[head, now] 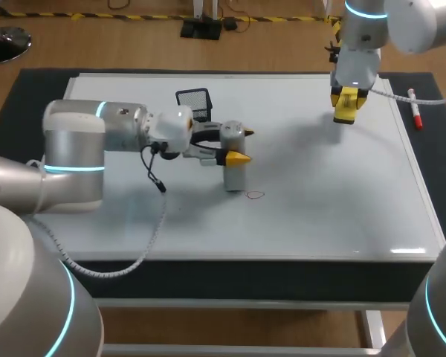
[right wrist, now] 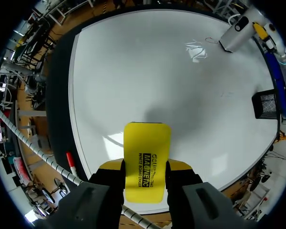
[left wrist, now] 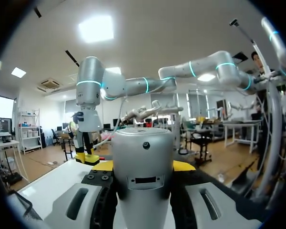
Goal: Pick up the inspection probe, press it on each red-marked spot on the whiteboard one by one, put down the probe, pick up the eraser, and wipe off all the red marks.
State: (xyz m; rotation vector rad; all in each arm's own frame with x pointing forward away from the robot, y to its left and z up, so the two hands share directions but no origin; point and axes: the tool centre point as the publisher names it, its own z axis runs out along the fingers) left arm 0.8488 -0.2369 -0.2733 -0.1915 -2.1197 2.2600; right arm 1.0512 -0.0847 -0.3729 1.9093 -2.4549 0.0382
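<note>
The left gripper (head: 242, 146) is clamped on the inspection probe (head: 235, 177), a silver-grey cylinder with a rounded cap. The probe is held upright between its fingers above the whiteboard (head: 320, 216), and a small red mark (head: 256, 195) lies on the board below. The right gripper (right wrist: 145, 166) pinches the eraser (right wrist: 147, 143), a flat yellow block with black print, above the board.

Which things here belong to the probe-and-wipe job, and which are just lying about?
Job: silver cylindrical probe, held in the left gripper; yellow rectangular eraser, held in the right gripper; small red mark; whiteboard.
Lying about: black mesh holder; red marker pen at the whiteboard's edge.
</note>
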